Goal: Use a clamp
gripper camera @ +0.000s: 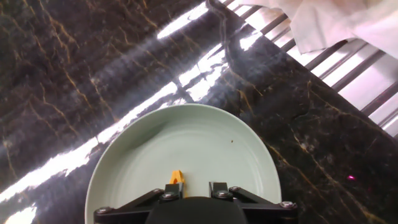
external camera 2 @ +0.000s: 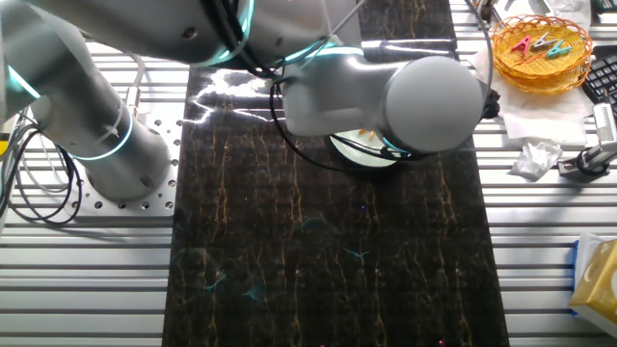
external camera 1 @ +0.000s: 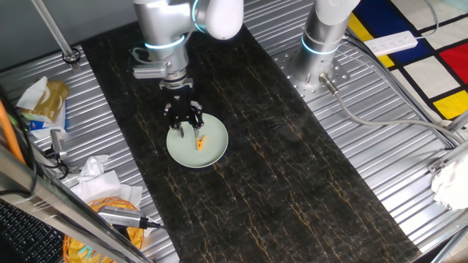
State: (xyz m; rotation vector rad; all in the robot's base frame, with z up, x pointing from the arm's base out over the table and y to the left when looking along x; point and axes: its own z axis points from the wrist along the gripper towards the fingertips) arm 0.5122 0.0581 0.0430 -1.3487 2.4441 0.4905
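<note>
Clamp (external camera 1: pixel 201 142) lies on the pale green plate (external camera 1: pixel 216 155); our gripper (external camera 1: pixel 183 128) hovers beside it, fingers parted, empty — grasp and squeeze remain.

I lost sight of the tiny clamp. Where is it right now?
In one fixed view, the orange clamp lies on the pale green plate, just below the gripper.

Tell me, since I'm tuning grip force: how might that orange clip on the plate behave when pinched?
The clamp looks tiny and thin-pronged, so probably very light and easily nudged. Lying on the smooth plate, it may skid sideways. Its V shape suggests it could flex under the gripper.
</note>
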